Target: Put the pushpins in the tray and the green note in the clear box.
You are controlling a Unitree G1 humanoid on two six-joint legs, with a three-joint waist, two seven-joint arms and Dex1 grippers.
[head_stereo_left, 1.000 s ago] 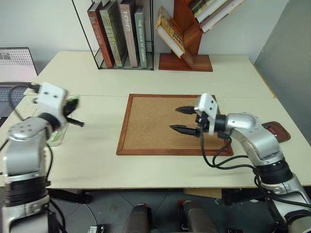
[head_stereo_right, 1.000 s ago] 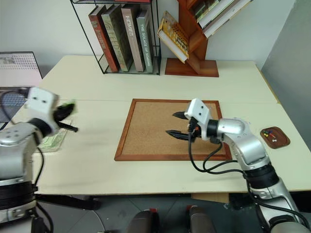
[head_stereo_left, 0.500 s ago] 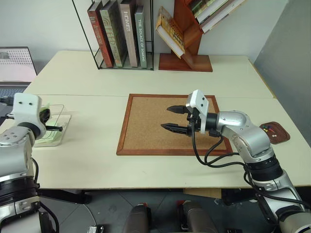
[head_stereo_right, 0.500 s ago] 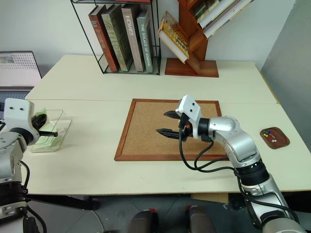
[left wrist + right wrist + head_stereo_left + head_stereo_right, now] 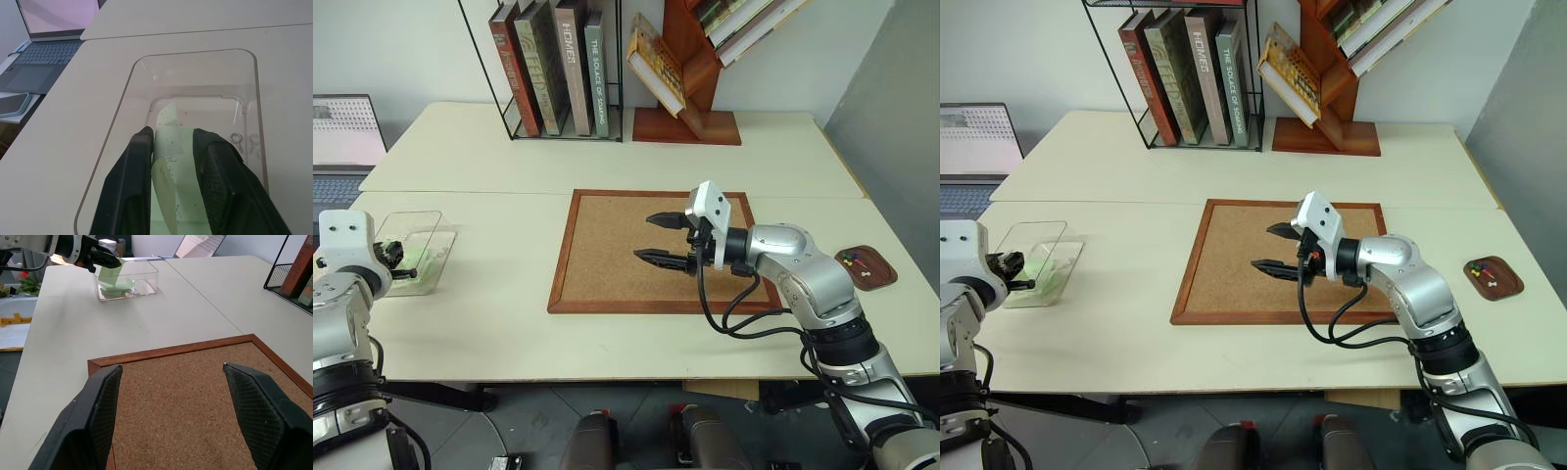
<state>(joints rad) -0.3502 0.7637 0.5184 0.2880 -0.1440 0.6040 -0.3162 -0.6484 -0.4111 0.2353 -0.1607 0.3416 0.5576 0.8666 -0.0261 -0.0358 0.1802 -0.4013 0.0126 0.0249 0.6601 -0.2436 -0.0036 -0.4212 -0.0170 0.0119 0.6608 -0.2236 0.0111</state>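
The green note (image 5: 168, 147) stands between the parted fingers of my left gripper (image 5: 173, 132), at the rim of the clear box (image 5: 195, 51) at the table's left edge. The head views show the same, with the left gripper (image 5: 396, 259) at the clear box (image 5: 429, 240). My right gripper (image 5: 642, 238) hovers open over the corkboard (image 5: 607, 264) and has nothing between its fingers. The small brown tray (image 5: 873, 272) sits at the far right of the table. Several pushpins (image 5: 850, 259) lie in it.
One small metal hook lies in the clear box. A wire rack of books (image 5: 558, 69) and a slanted wooden bookshelf (image 5: 690, 88) stand at the back. A laptop (image 5: 342, 137) is on a side table at the left.
My left arm swung left and down, bringing the note to the clear box, and its fingers have parted. The right gripper stays open over the corkboard.
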